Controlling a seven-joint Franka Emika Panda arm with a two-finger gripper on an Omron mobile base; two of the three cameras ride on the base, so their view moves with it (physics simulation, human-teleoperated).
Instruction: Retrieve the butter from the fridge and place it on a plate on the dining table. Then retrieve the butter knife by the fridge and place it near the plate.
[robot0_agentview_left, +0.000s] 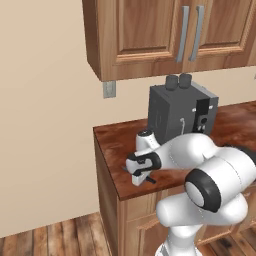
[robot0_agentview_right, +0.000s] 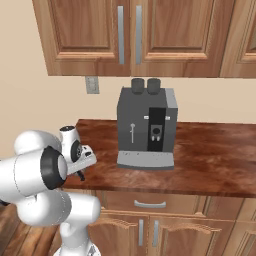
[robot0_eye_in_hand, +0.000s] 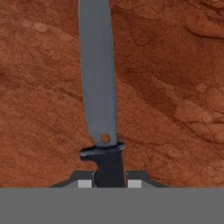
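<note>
Kitchen corner with a reddish-brown wooden table (robot0_agentview_right: 210, 160) over panelled cabinet doors, set against a beige wall. A white robot arm with dark joints bends low over the near left end of this table.

Its claw (robot0_eye_in_hand: 109, 183) is clenched on the butter knife (robot0_eye_in_hand: 98, 87), with a finger tip on either side of the knife's black handle. In the hand view the knife's flat grey blade runs straight away from the claw, up the middle of the picture, lying along the table's mottled surface. A small round hole sits in the blade just above a dark crosspiece where the handle begins. Whether the knife rests on the wood or is raised a little off it cannot be told.

In the left base view the claw (robot0_agentview_left: 145, 178) points down near the table's front edge, with a dark sliver of the knife beside it. In the right base view the claw (robot0_agentview_right: 80, 172) sits at the table's left front corner.

A dark grey coffee machine (robot0_agentview_right: 146, 127) stands upright further back on the table, well apart from the claw, with two dark round knobs on top. Wooden wall cupboards (robot0_agentview_right: 130, 35) with long grey bar handles hang above it. A small grey wall socket (robot0_agentview_right: 92, 85) sits on the wall just below the cupboards, left of the machine.
</note>
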